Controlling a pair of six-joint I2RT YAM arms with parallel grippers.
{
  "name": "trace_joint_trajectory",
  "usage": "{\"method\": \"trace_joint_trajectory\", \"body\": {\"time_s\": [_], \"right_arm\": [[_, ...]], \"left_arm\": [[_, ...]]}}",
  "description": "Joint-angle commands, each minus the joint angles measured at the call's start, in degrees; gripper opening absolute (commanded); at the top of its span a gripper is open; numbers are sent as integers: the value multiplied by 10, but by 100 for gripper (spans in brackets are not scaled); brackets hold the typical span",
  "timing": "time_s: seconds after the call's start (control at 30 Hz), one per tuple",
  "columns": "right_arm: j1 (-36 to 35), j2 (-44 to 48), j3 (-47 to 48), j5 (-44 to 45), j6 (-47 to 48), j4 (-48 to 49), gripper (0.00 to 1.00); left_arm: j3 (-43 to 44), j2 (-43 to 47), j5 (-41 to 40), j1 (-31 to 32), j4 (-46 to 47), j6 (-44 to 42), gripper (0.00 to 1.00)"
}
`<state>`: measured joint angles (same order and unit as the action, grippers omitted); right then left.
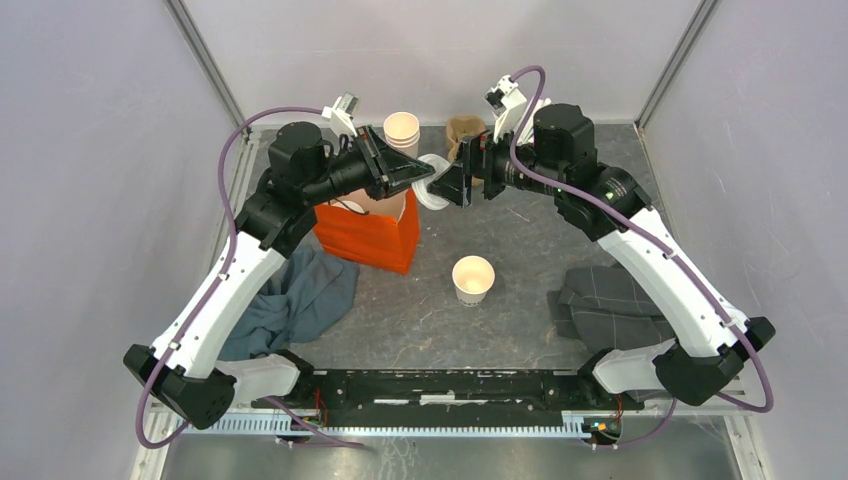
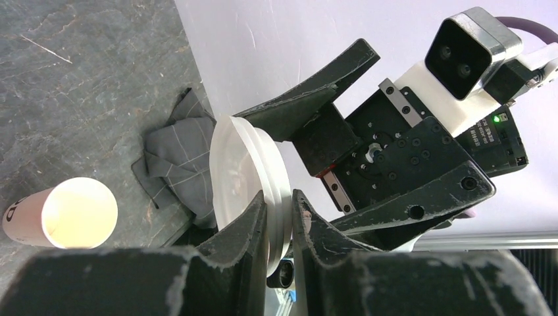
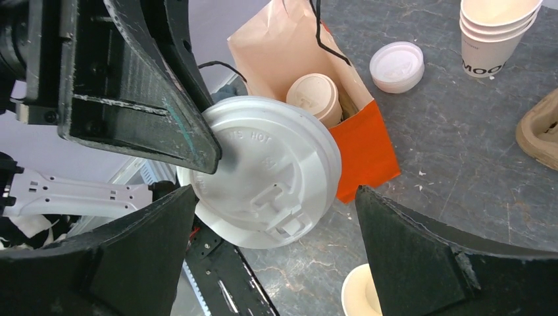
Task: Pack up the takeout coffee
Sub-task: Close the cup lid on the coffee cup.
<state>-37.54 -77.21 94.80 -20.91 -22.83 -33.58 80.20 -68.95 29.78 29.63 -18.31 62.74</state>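
**Left claw** (image 2: 279,201): narrow, pinching a nested stack of white lids (image 2: 247,178) by the rim. The stack is held on edge in the air near the mouth of the orange bag (image 1: 370,238).

**Right claw** (image 1: 455,185): spread wide, jaws flanking the lids face-on and gripping nothing. In my judgement it is placed to peel one lid off while the left claw steadies the rest.

**Coffee:** one capped cup (image 3: 316,97) stands inside the bag. A second cup (image 1: 473,278) stands open and lidless near the middle of the worktop (image 1: 520,240), apart from the bag. It likely awaits a lid, so packing looks about half done.

**Lettering:** the facing lid reads "HOT"; the characters before it are covered by the left claw's finger. The spare cup stack (image 3: 493,29) shows "MOO", with the rest out of sight. A loose lid (image 3: 397,66) lies near it, with no writing I can make out.
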Motion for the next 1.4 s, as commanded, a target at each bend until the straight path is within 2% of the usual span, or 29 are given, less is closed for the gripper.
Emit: {"method": "trace_joint_trajectory", "body": {"time_s": [0.0, 0.67, 0.83, 0.93, 1.17, 1.2, 1.27, 1.37], "right_arm": [[-11, 1, 18, 6, -20, 35, 98], [-37, -10, 17, 43, -19, 37, 98], [-41, -14, 22, 56, -14, 38, 85], [-41, -6, 16, 68, -10, 41, 82], [-41, 15, -17, 74, -16, 52, 79], [-40, 20, -25, 75, -18, 55, 78], [-41, 30, -40, 81, -20, 58, 78], [-40, 46, -59, 91, -16, 42, 78]], "left_arm": [[25, 0, -10, -1, 3, -25, 24], [36, -10, -16, -1, -2, -26, 24], [35, -9, -17, -1, -2, -26, 24], [34, -7, -18, -1, -2, -28, 26], [33, -4, -19, -1, -8, -36, 39], [34, -4, -20, -1, -10, -39, 41], [38, -4, -26, -2, -26, -50, 55], [44, -1, -38, -2, -53, -71, 63]]}}
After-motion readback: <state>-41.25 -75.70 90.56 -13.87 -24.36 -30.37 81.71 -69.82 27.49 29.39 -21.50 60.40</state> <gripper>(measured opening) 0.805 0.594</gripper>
